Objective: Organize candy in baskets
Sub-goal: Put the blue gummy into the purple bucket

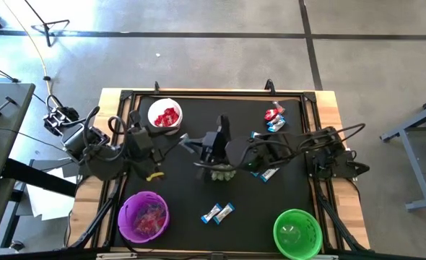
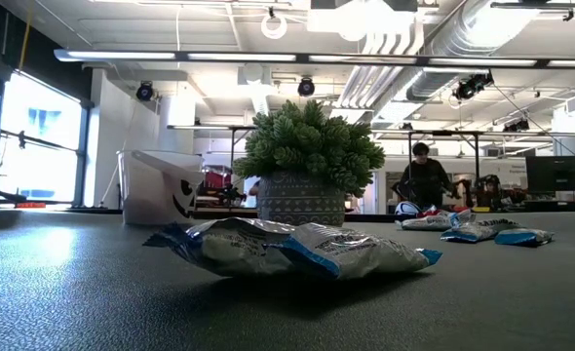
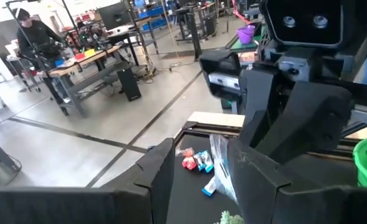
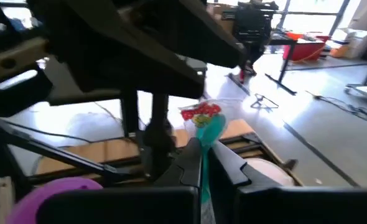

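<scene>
A pair of blue-and-silver candies (image 2: pixel 287 249) lies nearest the low camera, close to the table's near edge and between the purple and green baskets.

Over the middle of the table the right gripper (image 4: pixel 202 146) is clamped shut on a teal-and-clear-wrapped sweet (image 4: pixel 202 118), whose twisted end sticks up past the fingertips. The left gripper (image 3: pixel 200 149) faces it at close range with its fingers apart. A strip of clear wrapper shows in the gap between them, but it is hard to tell whether it touches either finger. Just below both grippers stands the spiky green ball (image 1: pixel 222 172).

The white basket (image 1: pixel 152 108) sits toward the far left corner and holds red sweets. The purple basket (image 1: pixel 123 213) is at the near left corner with pinkish ones inside. The green basket (image 1: pixel 278 227) at the near right corner looks almost bare. More loose candy (image 1: pixel 274 115) lies by the far right corner, and one blue-and-silver piece (image 1: pixel 269 173) lies under the right arm.

The step in hand looks like a hand-over of a teal-and-clear-wrapped sweet from the right gripper to the left, bound for the white basket. Next, the left fingers would need to close on the wrapper before the right lets go. The left arm would then carry the sweet clear of the spiky ball to that basket's rim.
</scene>
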